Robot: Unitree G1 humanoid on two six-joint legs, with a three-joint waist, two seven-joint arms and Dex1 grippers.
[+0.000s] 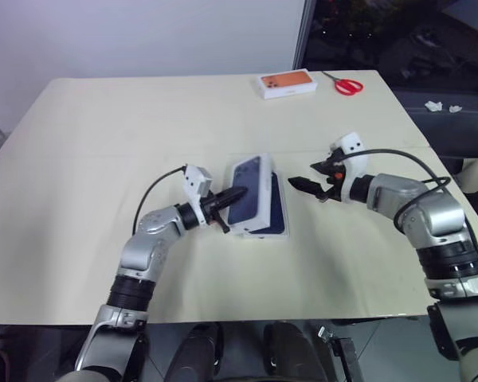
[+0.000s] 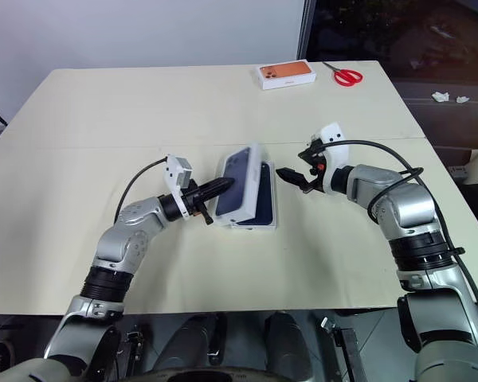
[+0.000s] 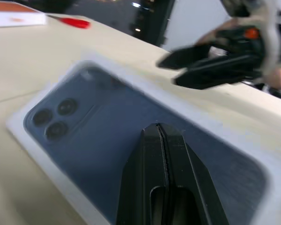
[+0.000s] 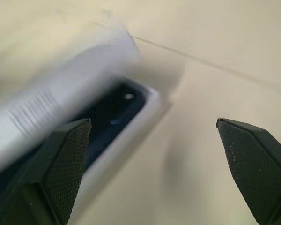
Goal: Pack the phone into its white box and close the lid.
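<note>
Two claws are working over the table here. The left claw is sitting with its fingers pressed tight together, nothing between them, and the tips are resting on top of the lid, right on the blue phone picture. In the left wrist view the shut fingers are lying flat over that printed picture, with its three camera rings just past the tips.

The right claw is hanging off to the lid's other side, near it but not touching, with its fingers spread wide and holding nothing. In its wrist view the two fingers are standing far apart, the box's white side wall and some bare table showing between them.

The lid is sitting crooked on the box, tilted and shifted off toward the left claw, so it's not closed down flush. The side of the box facing the right claw is poking out from under it, and the phone is lying in there as a dark blue strip. Most of the phone is hidden under the lid, so I can't tell how well it's seated. The right wrist view is pretty smeared, but it's showing a dark glossy bit inside a white wall, with the lid slanting over it.

Way beyond both claws at the far table edge, a box with an orange phone picture and red scissors are lying side by side.
</note>
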